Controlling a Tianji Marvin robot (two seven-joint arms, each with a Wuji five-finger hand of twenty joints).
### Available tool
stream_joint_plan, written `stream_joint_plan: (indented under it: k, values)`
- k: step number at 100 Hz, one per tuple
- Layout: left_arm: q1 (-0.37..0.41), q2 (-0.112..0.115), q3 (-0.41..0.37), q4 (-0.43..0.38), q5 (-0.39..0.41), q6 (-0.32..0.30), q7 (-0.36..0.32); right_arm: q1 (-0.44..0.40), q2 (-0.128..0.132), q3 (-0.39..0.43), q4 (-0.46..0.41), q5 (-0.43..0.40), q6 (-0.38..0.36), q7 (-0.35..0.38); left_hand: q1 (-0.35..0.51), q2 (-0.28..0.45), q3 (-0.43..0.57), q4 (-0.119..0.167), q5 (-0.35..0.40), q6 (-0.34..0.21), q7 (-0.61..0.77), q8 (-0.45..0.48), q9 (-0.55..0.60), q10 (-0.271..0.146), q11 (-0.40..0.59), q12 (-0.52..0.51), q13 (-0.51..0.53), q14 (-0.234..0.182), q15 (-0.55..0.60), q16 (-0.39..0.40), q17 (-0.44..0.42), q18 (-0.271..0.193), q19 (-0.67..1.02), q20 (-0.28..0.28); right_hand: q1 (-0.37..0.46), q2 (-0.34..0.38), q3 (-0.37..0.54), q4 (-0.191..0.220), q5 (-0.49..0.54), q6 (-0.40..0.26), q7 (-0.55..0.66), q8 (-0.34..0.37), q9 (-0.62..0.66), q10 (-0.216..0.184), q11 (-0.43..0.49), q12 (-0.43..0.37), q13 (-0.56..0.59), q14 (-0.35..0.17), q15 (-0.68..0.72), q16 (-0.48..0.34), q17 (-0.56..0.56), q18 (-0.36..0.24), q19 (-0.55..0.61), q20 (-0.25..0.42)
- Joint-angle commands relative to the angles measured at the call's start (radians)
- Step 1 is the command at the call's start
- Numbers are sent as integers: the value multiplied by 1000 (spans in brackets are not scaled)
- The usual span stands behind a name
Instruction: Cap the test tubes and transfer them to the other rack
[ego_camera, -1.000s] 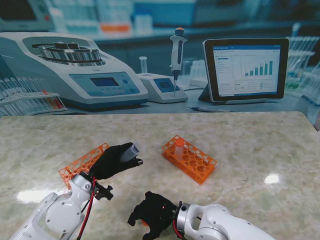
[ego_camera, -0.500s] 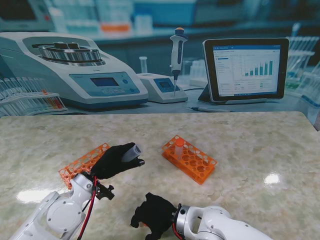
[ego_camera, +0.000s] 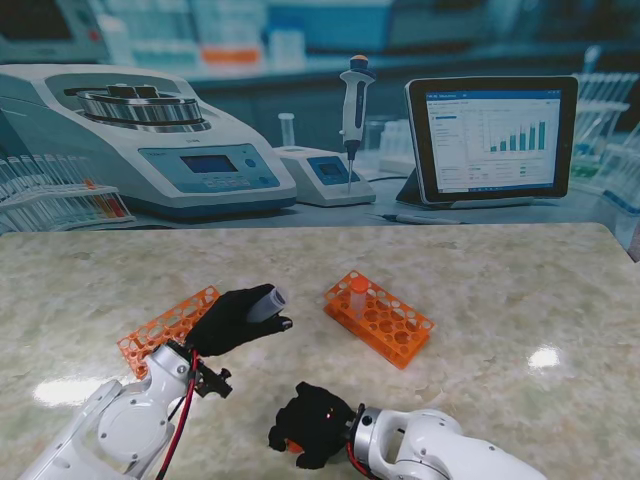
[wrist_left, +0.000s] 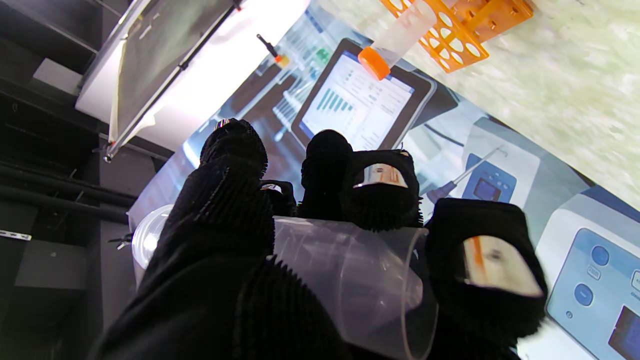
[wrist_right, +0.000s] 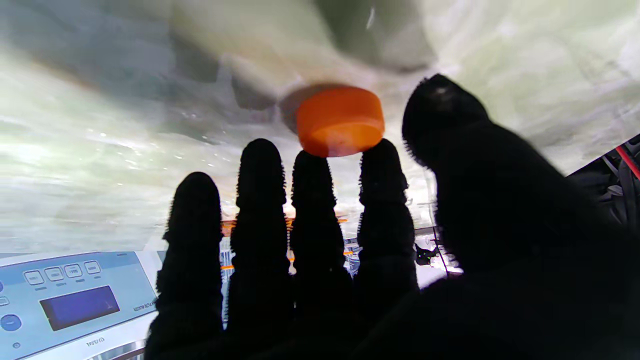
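The left hand (ego_camera: 232, 318) has its fingers (wrist_left: 325, 170) wrapped round an uncapped clear test tube (wrist_left: 350, 280), held off the bench (ego_camera: 500, 290) between the two orange racks. The right hand (ego_camera: 312, 425) is down at bench level, pointing nearly sideways, fingers (wrist_right: 382, 170) spread and grasping nothing, tips just beside the orange cap (wrist_right: 340, 120) lying on the bench. One capped tube (ego_camera: 357, 293) stands in the right-hand rack (ego_camera: 380, 318). Risk, I judge: the low, smooth cap may skid away under a pinch, or seat crookedly on the tilted tube.
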Motion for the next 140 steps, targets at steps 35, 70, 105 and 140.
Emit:
stream_joint_plan:
  k: [35, 70, 105, 140]
  values:
    - [-4, -1, 7, -1, 2, 18, -2, 34, -6, 6, 41, 24, 17, 23, 15, 63, 14, 14, 6, -54, 63, 31, 32, -23, 32, 17, 65, -55, 106, 5, 38, -170, 205, 2, 132, -12, 49, -55, -12, -46, 164, -115, 64, -24, 10, 148, 43, -15, 71, 36, 56, -46, 59, 13]
    - [-18, -1, 17, 4, 2, 30, -6, 85, -15, 0, 93, 62, 28, 34, 16, 63, 16, 15, 6, -54, 63, 31, 33, -22, 32, 16, 65, -55, 106, 5, 38, -170, 206, 1, 151, -1, 63, -54, -14, -51, 183, -126, 72, -18, 10, 160, 52, -13, 90, 50, 81, -61, 65, 8]
    - [-34, -1, 25, 17, 1, 40, -8, 109, -19, -1, 130, 86, 19, 39, 16, 63, 16, 15, 6, -54, 63, 31, 32, -24, 31, 16, 65, -55, 105, 5, 38, -170, 206, 0, 87, -5, 76, -38, -27, -18, 44, -137, 87, -17, -8, 105, 70, -13, 73, 28, 98, -61, 57, -15]
    - [-39, -1, 28, 20, 2, 44, -9, 138, -20, -27, 171, 106, 14, 41, 16, 62, 16, 15, 6, -54, 63, 31, 30, -25, 31, 15, 65, -55, 102, 4, 38, -170, 206, 0, 129, -45, 104, -55, -8, -33, 85, -109, 142, -22, 0, 117, 134, -8, 61, 65, 178, -62, 31, -59]
